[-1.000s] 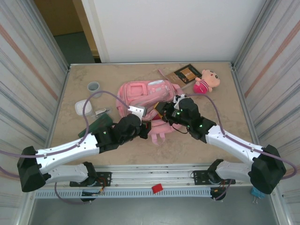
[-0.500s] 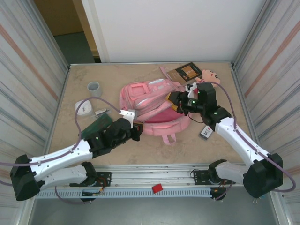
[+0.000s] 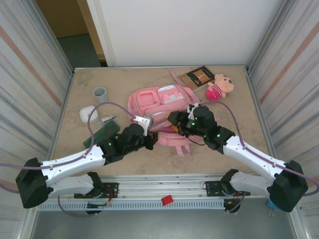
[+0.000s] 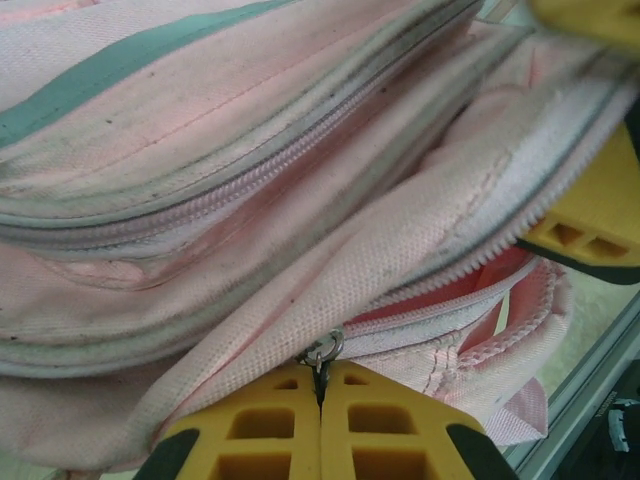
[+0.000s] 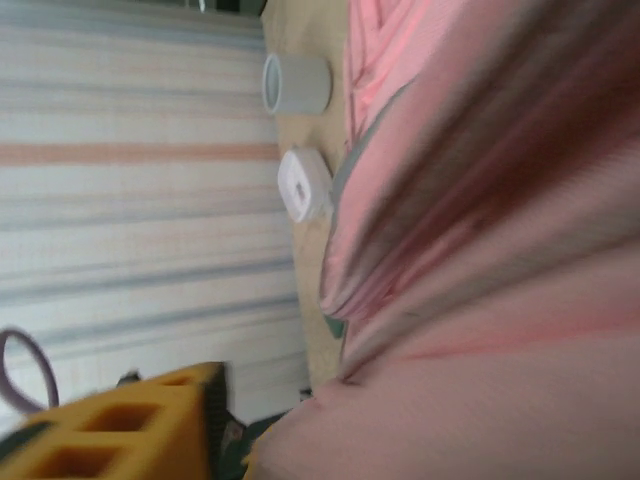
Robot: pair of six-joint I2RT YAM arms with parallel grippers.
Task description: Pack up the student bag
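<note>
The student bag (image 3: pixel 160 102) is lying flat at the middle of the bench (image 3: pixel 124 79), a large pink fabric backpack with pale zip lines, a square front pocket and a teal-grey strip running across its panel. Its straps are trailing toward the arms. No writing is showing on the bag.

The left pincer (image 4: pixel 320 430) is pressing its yellow fingers tightly together on the metal zipper pull (image 4: pixel 322 352) at the bag's near edge. The zip is lying open beside it, showing the pink lining.

The right pincer (image 3: pixel 173 119) is sitting at the open zip, over the middle of the bag. In the left wrist view its yellow fingers (image 4: pixel 590 225) are standing apart with the bag's opening edge between them, and I cannot tell whether they are clamping it.

A brown book (image 3: pixel 198 77) is lying at the far edge, its cover print too small to read, with a plush doll (image 3: pixel 220 85) just beside it. A grey cup (image 3: pixel 100 93) and a white case (image 3: pixel 88 114) are sitting to the bag's left.
</note>
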